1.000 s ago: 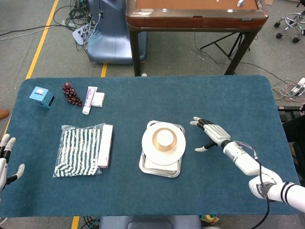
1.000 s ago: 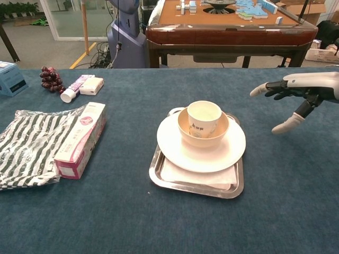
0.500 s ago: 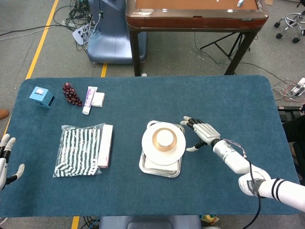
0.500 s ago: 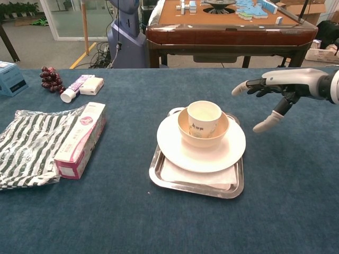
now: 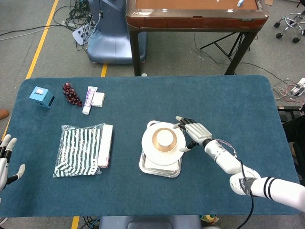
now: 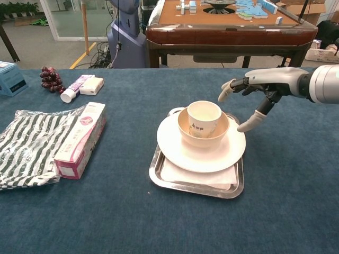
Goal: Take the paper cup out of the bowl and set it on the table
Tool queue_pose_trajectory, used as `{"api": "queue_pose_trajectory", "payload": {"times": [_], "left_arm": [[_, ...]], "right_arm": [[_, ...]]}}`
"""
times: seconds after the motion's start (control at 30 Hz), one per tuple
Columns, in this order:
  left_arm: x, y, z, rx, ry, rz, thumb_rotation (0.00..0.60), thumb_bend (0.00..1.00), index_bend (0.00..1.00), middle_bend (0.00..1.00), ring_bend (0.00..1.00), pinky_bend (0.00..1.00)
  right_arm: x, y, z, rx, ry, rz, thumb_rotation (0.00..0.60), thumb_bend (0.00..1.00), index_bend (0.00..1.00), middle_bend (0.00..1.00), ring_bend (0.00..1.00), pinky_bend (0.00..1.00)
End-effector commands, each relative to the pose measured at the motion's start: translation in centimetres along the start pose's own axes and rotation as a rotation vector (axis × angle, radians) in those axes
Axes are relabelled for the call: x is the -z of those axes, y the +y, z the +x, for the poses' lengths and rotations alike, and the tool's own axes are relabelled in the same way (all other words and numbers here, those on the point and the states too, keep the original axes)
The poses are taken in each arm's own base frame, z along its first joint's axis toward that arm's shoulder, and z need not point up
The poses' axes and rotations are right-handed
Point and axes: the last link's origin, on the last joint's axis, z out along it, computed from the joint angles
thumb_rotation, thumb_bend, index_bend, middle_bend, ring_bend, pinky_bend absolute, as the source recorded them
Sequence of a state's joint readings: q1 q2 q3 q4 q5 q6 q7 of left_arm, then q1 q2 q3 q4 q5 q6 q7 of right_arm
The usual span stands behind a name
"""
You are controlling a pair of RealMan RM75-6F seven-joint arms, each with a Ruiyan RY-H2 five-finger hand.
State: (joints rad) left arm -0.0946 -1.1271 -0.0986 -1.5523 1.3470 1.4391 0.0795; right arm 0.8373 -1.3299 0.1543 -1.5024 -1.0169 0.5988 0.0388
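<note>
A white paper cup (image 6: 204,118) (image 5: 165,139) stands upright inside a tan bowl (image 6: 185,133) (image 5: 156,141). The bowl sits on a white plate (image 6: 175,148) (image 5: 148,149), which rests on a metal tray (image 6: 159,177) (image 5: 147,168). My right hand (image 6: 253,93) (image 5: 192,131) hovers open just right of the cup, above the plate's right rim, fingers spread and touching nothing. My left hand (image 5: 5,160) shows only at the left edge of the head view, open and empty, far from the tray.
A striped bag (image 5: 78,149) with a pink-white box (image 6: 80,138) lies left of the tray. At the back left are a blue box (image 5: 42,97), grapes (image 5: 71,93), a tube (image 5: 88,99) and a small white box (image 5: 98,99). A wooden table (image 6: 228,26) stands beyond the far edge.
My right hand has moved left across the table toward the bowl, from just right of the tray to beside the cup. It stays open. The cup has not moved.
</note>
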Motion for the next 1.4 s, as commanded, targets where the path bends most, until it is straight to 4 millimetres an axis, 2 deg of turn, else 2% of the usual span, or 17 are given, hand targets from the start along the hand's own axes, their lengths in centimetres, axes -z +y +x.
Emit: {"api": "queue_pose_trajectory", "payload": {"times": [0.03, 1.13, 1.4], "left_arm": [[0.0, 0.0, 0.0, 0.000, -0.002, 0.000, 0.600, 0.32, 0.00, 0.00, 0.00, 0.00], [0.3, -0.3, 0.5, 0.023, 0.002, -0.002, 0.600, 0.32, 0.00, 0.00, 0.00, 0.00], [0.3, -0.2, 0.5, 0.027, 0.005, -0.007, 0.600, 0.32, 0.00, 0.00, 0.00, 0.00]], "right_arm": [[-0.1, -0.7, 0.1, 0.013, 0.001, 0.005, 0.600, 0.04, 0.25, 0.02, 0.00, 0.00], [-3.6, -3.9, -0.2, 0.058, -0.014, 0.028, 0.600, 0.05, 0.25, 0.02, 0.00, 0.00], [-4.0, -4.0, -0.3, 0.060, 0.013, 0.030, 0.600, 0.11, 0.39, 0.07, 0.00, 0.00]]}}
